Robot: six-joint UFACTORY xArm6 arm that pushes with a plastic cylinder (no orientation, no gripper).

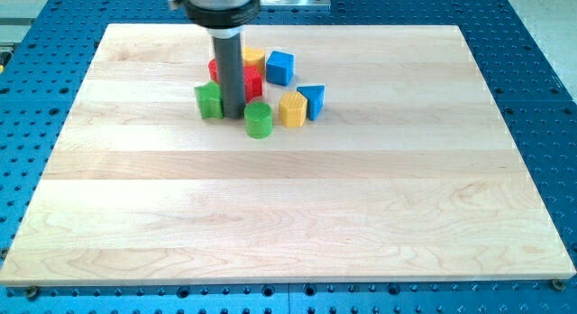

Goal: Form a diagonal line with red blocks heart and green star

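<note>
A pale wooden board (288, 215) lies on a blue perforated table (550, 97), and all the blocks cluster near the board's top, left of centre. No brand, label or writing can be read anywhere. Furthest to the view's left stands a green block (208, 100) whose star shape cannot be made out for certain. Just to its right the dark rod comes down, and the tip (232, 114) moves low over the board between that green block and a green ribbed cylinder (258, 120), close beside both; the rod carries no fingers, so nothing is clasped. Behind the rod sit the red blocks (251, 81), partly hidden, their outlines unclear. A yellow block (253, 58) lies just above them, with a blue cube (279, 68) to its right. Lower down, a yellow block (293, 108) touches a blue block (313, 100) at the cluster's right edge.
</note>
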